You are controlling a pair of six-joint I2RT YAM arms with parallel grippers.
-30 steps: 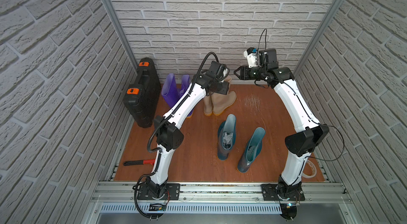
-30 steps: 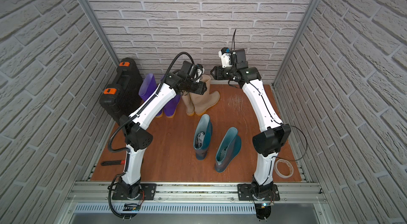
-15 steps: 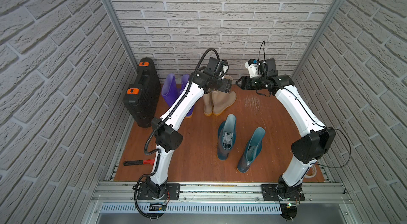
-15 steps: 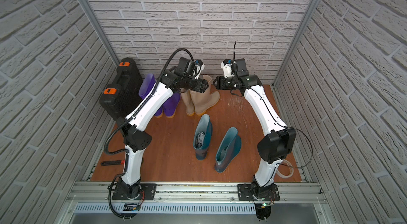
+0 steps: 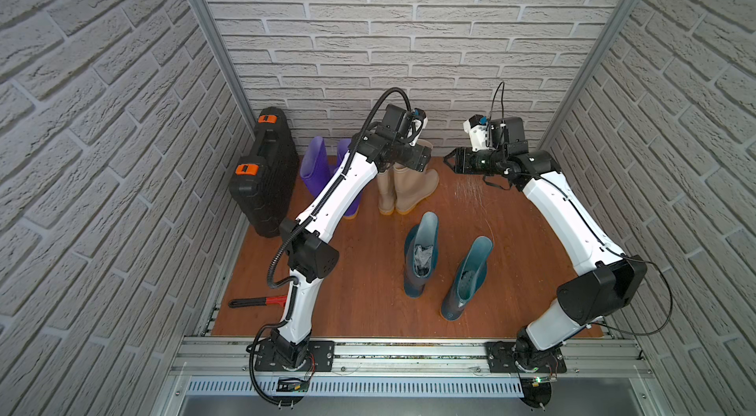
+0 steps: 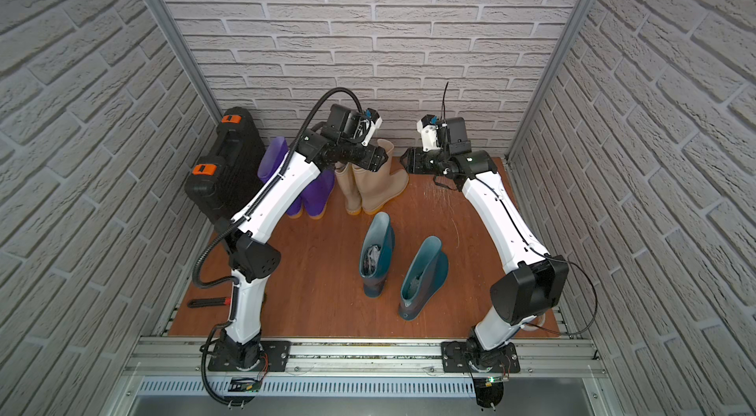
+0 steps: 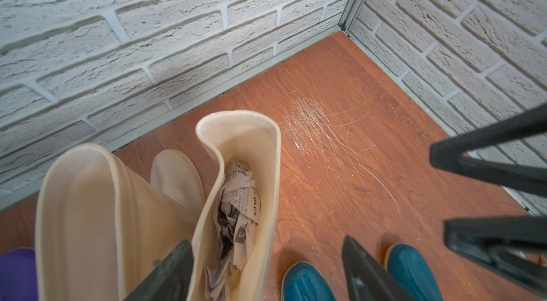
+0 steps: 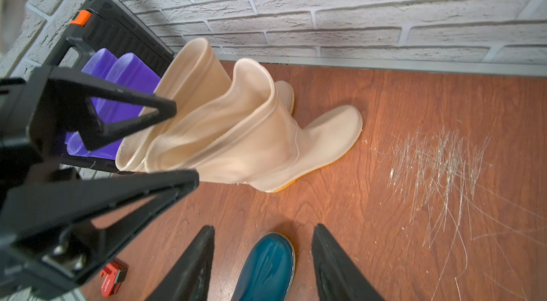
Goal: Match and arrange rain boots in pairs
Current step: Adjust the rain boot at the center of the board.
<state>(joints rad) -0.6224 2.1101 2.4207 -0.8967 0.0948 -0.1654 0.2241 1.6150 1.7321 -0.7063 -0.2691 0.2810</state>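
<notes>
Two beige rain boots [image 5: 411, 189] stand together upright by the back wall. Two purple rain boots [image 5: 315, 164] stand left of them, partly behind my left arm. Two dark teal rain boots [image 5: 421, 258] stand apart from each other mid-floor, toes toward the back. My left gripper [image 5: 423, 158] hovers open just above the right beige boot's top [image 7: 236, 125], which is stuffed with newspaper, and touches nothing. My right gripper [image 5: 450, 160] hangs open in the air right of the beige pair; a teal toe [image 8: 266, 267] shows far below, between its fingers.
A black case [image 5: 266, 172] with orange latches leans on the left wall beside the purple boots. A red-handled tool [image 5: 257, 301] lies at the front left. A scratched floor patch [image 5: 470, 189] lies right of the beige boots. Brick walls close three sides.
My left gripper's jaws have spread wider and lifted a little off the beige boot's top. My right gripper has drawn slightly back from the beige pair, opening a bit more.
</notes>
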